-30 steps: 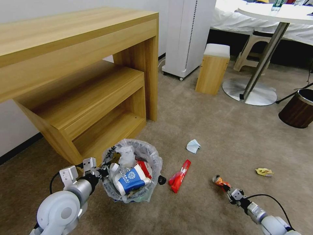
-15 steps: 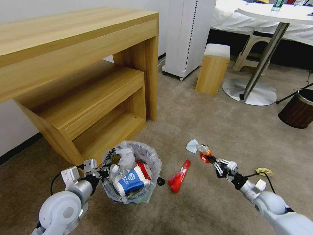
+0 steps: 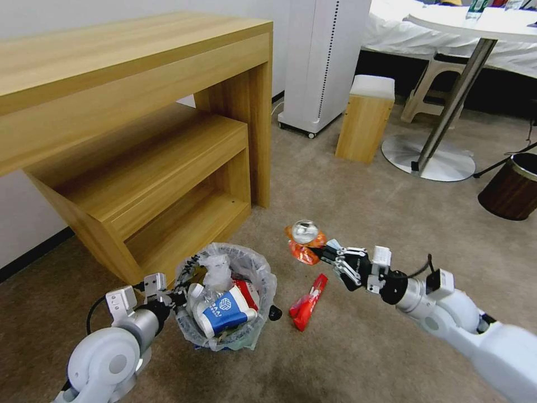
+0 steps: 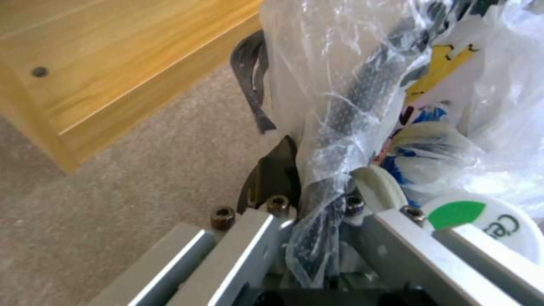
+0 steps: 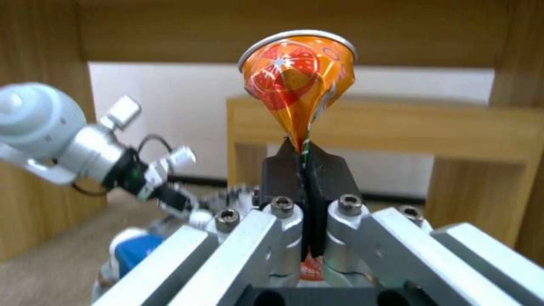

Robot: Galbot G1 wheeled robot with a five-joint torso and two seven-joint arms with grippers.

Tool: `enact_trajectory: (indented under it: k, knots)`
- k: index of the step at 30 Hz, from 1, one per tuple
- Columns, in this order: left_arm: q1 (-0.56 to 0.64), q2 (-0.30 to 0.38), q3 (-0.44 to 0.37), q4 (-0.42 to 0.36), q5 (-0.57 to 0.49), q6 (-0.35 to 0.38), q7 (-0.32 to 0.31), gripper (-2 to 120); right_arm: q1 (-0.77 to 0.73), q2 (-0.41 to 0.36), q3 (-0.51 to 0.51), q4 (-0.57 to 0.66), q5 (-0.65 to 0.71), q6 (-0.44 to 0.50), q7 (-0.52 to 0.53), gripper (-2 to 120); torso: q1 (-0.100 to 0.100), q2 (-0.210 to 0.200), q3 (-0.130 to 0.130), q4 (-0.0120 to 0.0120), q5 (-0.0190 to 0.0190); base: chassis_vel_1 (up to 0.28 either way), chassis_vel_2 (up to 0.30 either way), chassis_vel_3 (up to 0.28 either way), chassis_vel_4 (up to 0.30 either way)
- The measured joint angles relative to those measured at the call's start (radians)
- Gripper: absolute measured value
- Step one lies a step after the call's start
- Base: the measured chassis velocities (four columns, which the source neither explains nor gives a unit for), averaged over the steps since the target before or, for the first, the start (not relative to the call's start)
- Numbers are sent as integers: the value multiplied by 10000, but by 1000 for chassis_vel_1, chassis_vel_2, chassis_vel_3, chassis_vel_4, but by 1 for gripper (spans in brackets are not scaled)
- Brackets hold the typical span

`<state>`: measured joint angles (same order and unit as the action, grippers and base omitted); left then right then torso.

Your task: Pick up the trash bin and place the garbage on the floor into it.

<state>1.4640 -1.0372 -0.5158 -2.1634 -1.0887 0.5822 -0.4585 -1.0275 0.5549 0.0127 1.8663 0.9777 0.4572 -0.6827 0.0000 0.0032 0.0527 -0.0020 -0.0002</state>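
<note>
The right pincer was clamped tight on the flattened end of the can, up in the air beside the bin. Best bet: carry it fully over the opening before letting go, since the bin looked pretty full. The left pincer gripped the bin's bagged rim. The can was crushed, orange and shiny.

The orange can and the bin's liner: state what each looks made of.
Orange can: thin glossy printed metal, likely aluminium, judging by its creased, pinched body and silver rim; right gripper holds it.
Trash bin liner: thin translucent plastic film, crinkled and shiny.
</note>
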Motion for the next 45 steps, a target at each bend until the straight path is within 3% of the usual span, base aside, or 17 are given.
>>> enact_trajectory:
  k: [5, 7, 8, 11, 23, 33, 37, 43, 45]
  knots:
    - [-188, 16, 176, 0, -100, 28, -74, 0, 638, -609, -813, 277, 150, -599, 718, 0, 0, 0, 0, -9, -5, 0, 0, 0, 0]
    - [-193, -23, 218, -50, -98, 59, -85, 0, 1590, -699, -1982, 215, 139, -825, 1254, 0, 0, 0, 1, -6, 5, 0, 0, 0, 0]
    - [-193, -23, 218, -50, -98, 59, -85, 0, 1590, -699, -1982, 215, 139, -825, 1254, 0, 0, 0, 1, -6, 5, 0, 0, 0, 0]
    - [-148, -77, 220, -224, -86, 94, -94, 0, 3169, -338, -3518, 21, 88, -889, 1509, 0, 0, 0, 0, -1, 0, 0, 0, 0, 0]
    - [-134, -6, 174, -480, -200, 124, -209, 0, 5508, 622, -6558, -509, 272, -771, 1590, 0, 0, 0, 0, -3, 1, 0, 0, 0, 0]
    - [-5, 112, 27, -731, -308, 127, -224, 0, 5944, 1247, -7249, -1393, 38, -715, 1639, 0, 0, -1, 0, -2, 2, 0, 0, 0, 0]
    - [-2, 154, 6, -740, -349, 127, -224, 0, 5810, 1331, -7243, -1667, -146, -711, 1640, 11, 0, 0, 0, -2, 1, 0, 0, 0, 0]
    - [-104, 98, 109, -501, -329, 124, -204, 0, 5334, 1329, -6631, -1433, -275, -579, 1798, 37, 0, 0, 0, -4, -1, 0, 0, 0, 0]
    - [-118, 79, 129, -472, -312, 124, -204, 0, 5306, 1334, -6557, -1394, -274, -574, 1836, 39, 0, 0, 0, -4, 0, 0, 0, 0, 0]
